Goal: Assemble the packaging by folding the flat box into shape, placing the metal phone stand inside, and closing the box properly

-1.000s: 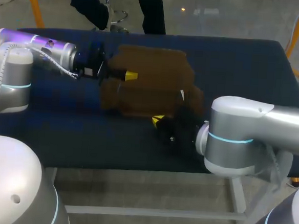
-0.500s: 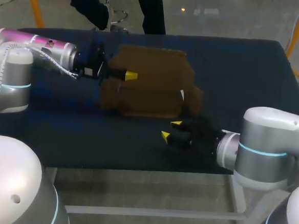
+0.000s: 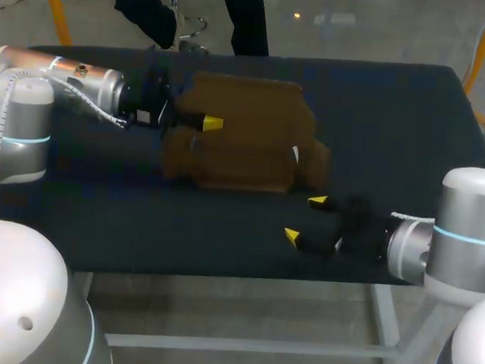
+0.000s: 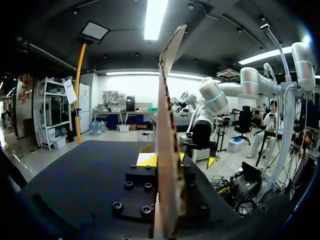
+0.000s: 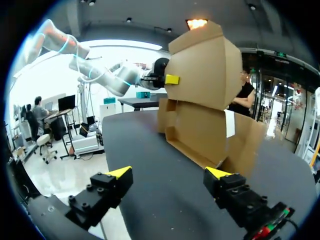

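Note:
A brown cardboard box (image 3: 246, 136), partly folded, lies on the middle of the dark table (image 3: 397, 118). One flap stands upright. My left gripper (image 3: 209, 123) is shut on that flap from the left; in the left wrist view the flap (image 4: 169, 100) stands edge-on between its yellow tips (image 4: 165, 159). My right gripper (image 3: 305, 219) is open just off the box's front right corner, clear of it. In the right wrist view its fingers (image 5: 169, 174) spread wide, with the box (image 5: 200, 105) ahead and the left gripper (image 5: 171, 79) on the flap. No metal phone stand is in view.
A white patch (image 3: 295, 155) shows on the box's right side. The table's front edge (image 3: 219, 274) runs close under my right gripper. Bare dark cloth lies to the right (image 3: 410, 160) and front left (image 3: 139, 225) of the box.
My right gripper has opened and drawn back from the box's front edge toward the front right. The left gripper and the box have kept still.

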Tool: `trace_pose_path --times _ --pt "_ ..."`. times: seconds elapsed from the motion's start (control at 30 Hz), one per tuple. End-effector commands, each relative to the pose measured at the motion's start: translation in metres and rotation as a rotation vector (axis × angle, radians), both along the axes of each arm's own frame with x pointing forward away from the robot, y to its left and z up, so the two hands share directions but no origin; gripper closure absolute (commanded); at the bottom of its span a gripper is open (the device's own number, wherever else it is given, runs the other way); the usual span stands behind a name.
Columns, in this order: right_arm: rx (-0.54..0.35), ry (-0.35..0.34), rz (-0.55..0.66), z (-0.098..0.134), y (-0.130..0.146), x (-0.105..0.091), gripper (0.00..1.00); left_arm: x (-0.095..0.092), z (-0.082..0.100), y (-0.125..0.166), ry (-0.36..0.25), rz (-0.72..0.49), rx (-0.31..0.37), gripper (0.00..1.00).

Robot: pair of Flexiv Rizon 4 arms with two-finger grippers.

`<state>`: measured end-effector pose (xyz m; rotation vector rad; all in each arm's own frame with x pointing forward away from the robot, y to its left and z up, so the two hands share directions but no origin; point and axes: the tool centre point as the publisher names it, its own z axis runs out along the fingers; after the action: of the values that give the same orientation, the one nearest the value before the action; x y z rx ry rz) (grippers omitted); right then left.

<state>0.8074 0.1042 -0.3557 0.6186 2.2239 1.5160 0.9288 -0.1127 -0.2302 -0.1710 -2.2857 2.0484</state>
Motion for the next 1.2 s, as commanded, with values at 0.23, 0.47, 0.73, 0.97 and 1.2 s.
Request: trace_pose_path --times 0.23,0.47,0.73,0.97,1.2 --pt "0.015 -0.028 -0.003 0.015 -0.052 -0.008 0.0 0.001 -0.003 0.001 0.001 -0.005 0.0 1.0" --pt "-0.009 -0.036 -0.022 0.015 -0.07 0.0 0.0 0.001 -0.003 0.001 0.001 -0.005 0.0 1.0" --pt "0.007 -0.039 -0.073 0.014 -0.091 0.016 0.0 0.001 -0.003 0.001 0.001 -0.005 0.0 1.0" --pt "-0.003 -0.027 -0.135 0.002 -0.093 0.043 0.0 0.001 -0.003 0.001 0.001 -0.005 0.0 1.0" --pt "0.002 -0.017 -0.161 -0.006 -0.087 0.067 0.0 0.001 -0.003 0.001 0.001 -0.005 0.0 1.0"
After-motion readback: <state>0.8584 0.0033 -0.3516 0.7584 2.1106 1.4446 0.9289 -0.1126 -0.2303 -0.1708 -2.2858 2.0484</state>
